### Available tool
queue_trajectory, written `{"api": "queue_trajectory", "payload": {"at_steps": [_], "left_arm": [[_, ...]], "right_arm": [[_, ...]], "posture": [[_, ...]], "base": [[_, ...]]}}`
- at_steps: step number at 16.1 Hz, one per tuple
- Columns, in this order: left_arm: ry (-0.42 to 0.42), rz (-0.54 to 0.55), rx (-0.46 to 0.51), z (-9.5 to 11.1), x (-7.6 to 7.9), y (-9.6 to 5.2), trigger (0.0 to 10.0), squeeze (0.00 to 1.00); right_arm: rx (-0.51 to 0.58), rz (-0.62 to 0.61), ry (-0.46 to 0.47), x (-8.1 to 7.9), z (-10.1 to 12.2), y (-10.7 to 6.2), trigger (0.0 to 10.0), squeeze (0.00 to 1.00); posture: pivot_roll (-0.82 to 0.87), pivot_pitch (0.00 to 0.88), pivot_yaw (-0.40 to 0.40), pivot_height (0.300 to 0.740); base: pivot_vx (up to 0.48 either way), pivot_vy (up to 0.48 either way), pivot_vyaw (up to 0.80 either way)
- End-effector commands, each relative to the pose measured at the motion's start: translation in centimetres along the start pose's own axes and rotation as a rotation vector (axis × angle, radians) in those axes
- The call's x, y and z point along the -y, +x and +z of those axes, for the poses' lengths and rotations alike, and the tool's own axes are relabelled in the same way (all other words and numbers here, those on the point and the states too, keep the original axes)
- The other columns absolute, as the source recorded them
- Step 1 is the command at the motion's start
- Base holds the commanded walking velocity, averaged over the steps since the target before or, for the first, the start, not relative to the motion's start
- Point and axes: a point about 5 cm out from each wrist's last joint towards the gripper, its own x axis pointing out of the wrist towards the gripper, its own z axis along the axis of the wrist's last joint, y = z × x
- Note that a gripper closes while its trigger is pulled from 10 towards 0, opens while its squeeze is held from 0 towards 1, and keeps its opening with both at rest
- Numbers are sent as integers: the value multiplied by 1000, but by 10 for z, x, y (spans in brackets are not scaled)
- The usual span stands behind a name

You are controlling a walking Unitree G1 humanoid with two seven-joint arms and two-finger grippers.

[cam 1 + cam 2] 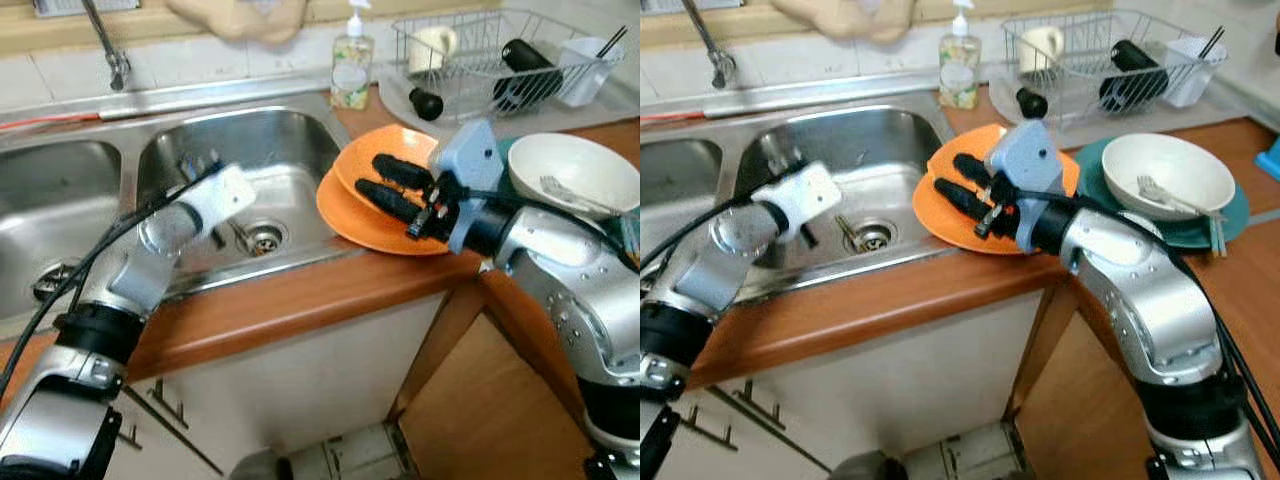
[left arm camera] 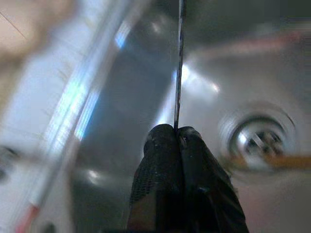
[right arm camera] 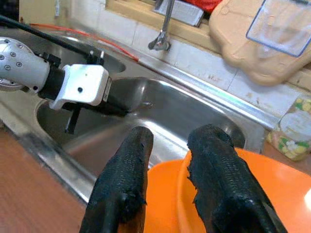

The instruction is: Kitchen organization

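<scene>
Two steel basins form the sink (image 1: 300,130), set in a wooden counter (image 1: 300,300) below a tiled wall and a tap (image 1: 110,55). Left gripper (image 2: 177,133) — reaching down into the basin nearer the counter's corner, above and beside the drain (image 1: 263,238); its two black fingers are pressed together on a thin metal utensil (image 2: 180,63), seen edge-on, whose kind cannot be told. A second thin item lies across the drain, blurred. At centre, two orange plates (image 1: 350,205) are stacked, overhanging the sink's edge. Right gripper (image 1: 385,185) — over these plates, fingers a little apart; the wrist view shows the rim of the upper plate standing in the gap between them, but whether the pads touch it cannot be told. Behind the plates stands a soap bottle (image 1: 352,65). Further right, a wire dish rack (image 1: 480,60) holds a cup, a dark bottle and a white container. At far right, a white bowl (image 1: 1165,170) with a fork (image 1: 1175,200) in it rests on a teal plate (image 1: 1090,165).
</scene>
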Motion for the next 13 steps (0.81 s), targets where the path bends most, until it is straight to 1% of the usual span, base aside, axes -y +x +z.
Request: {"api": "queue_trajectory", "payload": {"at_steps": [1, 2, 3, 5, 6, 7, 10, 11, 12, 13], "left_arm": [[-8, -69, -57, -6, 8, 4, 10000, 0], [-29, -131, -106, -12, 16, 6, 10000, 0], [-42, -154, -133, -16, 20, 8, 10000, 0], [-63, -169, -165, -19, 21, 11, 10000, 0], [-80, -183, -173, -19, 22, 12, 10000, 769], [-87, -191, -179, -20, 21, 14, 10000, 1000], [-105, -218, -186, -19, 21, 16, 10000, 1000], [-101, -203, -175, -18, 20, 16, 10000, 1000], [-129, -181, -139, -14, 18, 17, 10000, 1000], [-188, -149, -99, -8, 14, 18, 10000, 1000]], "right_arm": [[-10, 18, -12, -2, 1, 0, 10000, 0], [-13, 20, -12, -3, 1, 0, 10000, 0], [-17, 22, -13, -3, 1, -1, 10000, 0], [-22, 24, -15, -3, 0, -2, 10000, 0], [-25, 26, -16, -3, 0, -2, 10000, 0], [-27, 26, -17, -3, 0, -3, 10000, 0], [-33, 24, -16, -2, -1, -3, 10000, 0], [-32, 21, -16, -2, -1, -3, 10000, 0], [-31, 16, -16, -1, -1, -3, 10000, 0], [-32, 0, -18, 1, -1, -3, 10000, 0]], "posture": [[-43, 0, 60, 716], [-43, 0, 60, 716], [-47, 0, 61, 716], [-47, 0, 61, 716], [-47, 0, 61, 716], [-47, 0, 61, 716], [-46, 0, 61, 716], [-46, 0, 60, 716], [-45, 0, 59, 716], [-45, 0, 59, 716]], "base": [[0, 0, 0], [0, 0, 0], [0, 0, 0], [0, 0, 0], [0, 0, 0], [0, 0, 0], [0, 0, 0], [0, 0, 0], [0, 0, 0], [0, 0, 0]]}}
